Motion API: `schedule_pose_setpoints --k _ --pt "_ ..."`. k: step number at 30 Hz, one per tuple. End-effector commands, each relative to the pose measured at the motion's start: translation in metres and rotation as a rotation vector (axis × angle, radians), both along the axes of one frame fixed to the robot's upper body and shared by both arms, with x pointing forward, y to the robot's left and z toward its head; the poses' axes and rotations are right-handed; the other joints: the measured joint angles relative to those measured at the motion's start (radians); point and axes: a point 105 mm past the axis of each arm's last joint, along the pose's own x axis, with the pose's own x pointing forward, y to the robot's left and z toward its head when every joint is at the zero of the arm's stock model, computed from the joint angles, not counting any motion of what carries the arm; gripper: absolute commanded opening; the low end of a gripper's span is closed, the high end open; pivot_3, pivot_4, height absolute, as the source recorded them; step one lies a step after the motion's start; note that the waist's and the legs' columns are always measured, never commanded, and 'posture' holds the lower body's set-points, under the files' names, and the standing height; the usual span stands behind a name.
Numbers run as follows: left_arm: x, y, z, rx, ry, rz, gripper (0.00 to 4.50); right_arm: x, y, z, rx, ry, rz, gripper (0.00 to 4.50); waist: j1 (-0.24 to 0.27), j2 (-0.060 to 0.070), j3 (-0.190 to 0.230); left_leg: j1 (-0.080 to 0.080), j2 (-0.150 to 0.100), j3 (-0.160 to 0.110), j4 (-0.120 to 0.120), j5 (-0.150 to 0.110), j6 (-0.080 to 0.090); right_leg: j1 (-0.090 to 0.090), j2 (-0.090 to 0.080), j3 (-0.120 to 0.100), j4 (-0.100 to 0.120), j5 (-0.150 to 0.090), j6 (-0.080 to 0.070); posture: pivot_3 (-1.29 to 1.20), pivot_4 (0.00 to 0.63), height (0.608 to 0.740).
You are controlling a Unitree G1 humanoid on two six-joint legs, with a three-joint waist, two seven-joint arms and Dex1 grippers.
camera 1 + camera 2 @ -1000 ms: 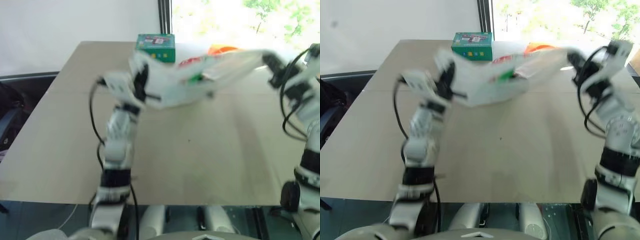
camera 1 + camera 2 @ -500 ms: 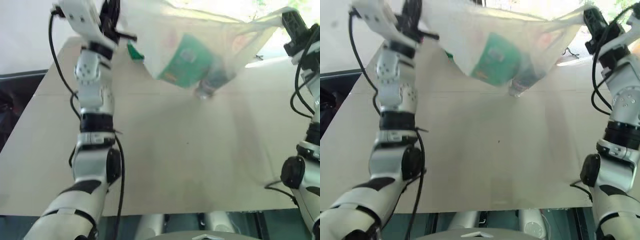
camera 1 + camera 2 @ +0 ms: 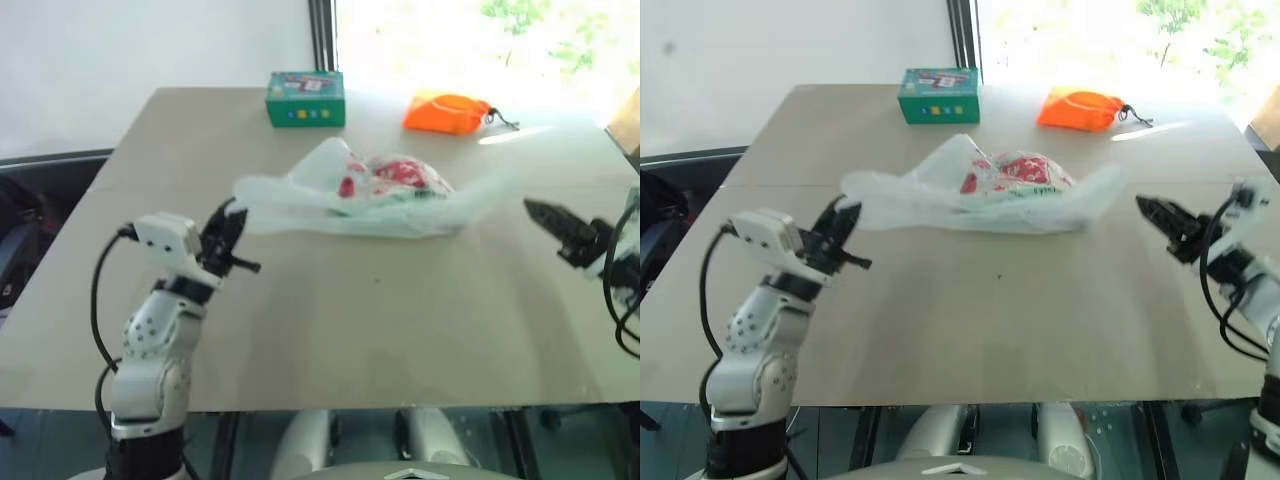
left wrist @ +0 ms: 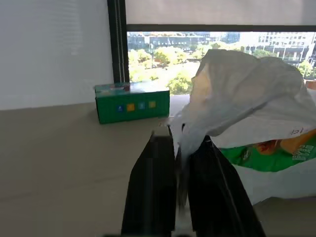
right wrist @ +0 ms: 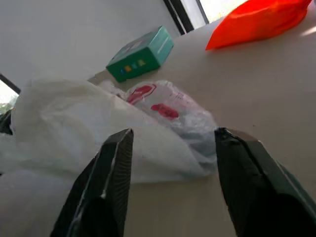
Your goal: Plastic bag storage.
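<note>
Head views: the plastic bag (image 3: 385, 195) lies slumped on the table (image 3: 400, 320) around mid-depth, red print on top, a green packet showing through its side, one thin corner stretched out toward each arm. The left gripper (image 3: 228, 222) sits at the bag's left corner, plastic meeting its tips; the right gripper (image 3: 1160, 212) hangs near the bag's right corner, apart from it, nothing in it. Behind the bag, a green box (image 3: 305, 98) and an orange pouch (image 3: 448, 112), well apart from each other, near the far edge. Left wrist view: the two black fingers (image 4: 153, 187) stand close together with a twisted strip of bag plastic running down the narrow gap between them, so pinched on the bag; the green packet's print reads through the film, box beyond it. Right wrist view: fingers (image 5: 111, 182) spread wide, bare, the bag lying between and beyond them, not touching; box and pouch farther back. Table is plain tan, seam across it. Room: white wall to the left, dark window post, bright window with trees and buildings outside.
</note>
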Motion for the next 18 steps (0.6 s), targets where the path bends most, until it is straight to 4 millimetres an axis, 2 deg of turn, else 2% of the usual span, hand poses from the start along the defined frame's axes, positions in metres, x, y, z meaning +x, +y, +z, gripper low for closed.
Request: schedule_pose_setpoints --k 1,2,4,6,8,13,18 --pt "-0.023 -0.016 -0.015 0.032 0.018 -0.075 2.21 -0.031 0.01 -0.02 -0.109 0.064 0.145 4.22 0.009 0.0 -0.001 0.0 0.0 0.0 0.0 0.0 0.0 0.001 0.0 0.0 -0.001 0.0 0.0 0.0 0.15 0.74" --pt "-0.029 -0.018 -0.024 0.049 0.045 -0.086 2.66 -0.037 0.01 -0.034 -0.19 0.088 0.154 4.5 0.01 0.0 -0.001 0.0 0.0 0.0 0.0 0.0 0.0 0.001 -0.001 0.0 -0.001 0.0 0.0 0.0 0.15 0.74" --pt "-0.045 -0.023 -0.042 0.081 0.099 -0.126 3.73 -0.044 0.009 -0.059 -0.357 0.083 0.143 4.5 0.009 0.0 -0.001 -0.001 0.0 0.0 0.0 0.0 0.001 0.0 -0.001 0.002 -0.002 0.0 0.0 0.0 0.15 0.74" --pt "-0.059 -0.021 -0.063 0.127 0.164 -0.12 4.43 -0.047 0.011 -0.074 -0.438 0.031 0.12 4.5 0.005 -0.001 -0.001 -0.001 0.001 0.001 0.0 -0.001 0.001 -0.001 -0.001 0.003 -0.002 0.0 0.0 0.0 0.15 0.74" --pt "-0.069 -0.016 -0.08 0.167 0.231 -0.104 4.43 -0.053 0.018 -0.084 -0.482 -0.009 0.144 4.5 0.003 0.0 -0.002 0.0 0.002 0.002 -0.004 -0.001 0.0 -0.002 -0.002 0.004 -0.003 0.0 0.0 0.0 0.15 0.74" --pt "-0.079 0.002 -0.105 0.276 0.309 -0.026 4.43 -0.058 0.022 -0.097 -0.549 -0.147 0.116 4.5 0.009 -0.001 -0.002 0.0 0.003 0.001 -0.006 -0.001 0.0 -0.002 -0.002 0.004 -0.005 0.0 0.0 0.0 0.15 0.74" --pt "-0.084 -0.002 -0.117 0.307 0.352 -0.033 4.43 -0.066 0.017 -0.113 -0.547 -0.147 0.114 4.5 0.011 -0.001 -0.003 -0.001 0.002 0.001 -0.007 -0.001 0.0 -0.001 -0.004 0.003 -0.011 0.0 0.0 0.0 0.15 0.74"
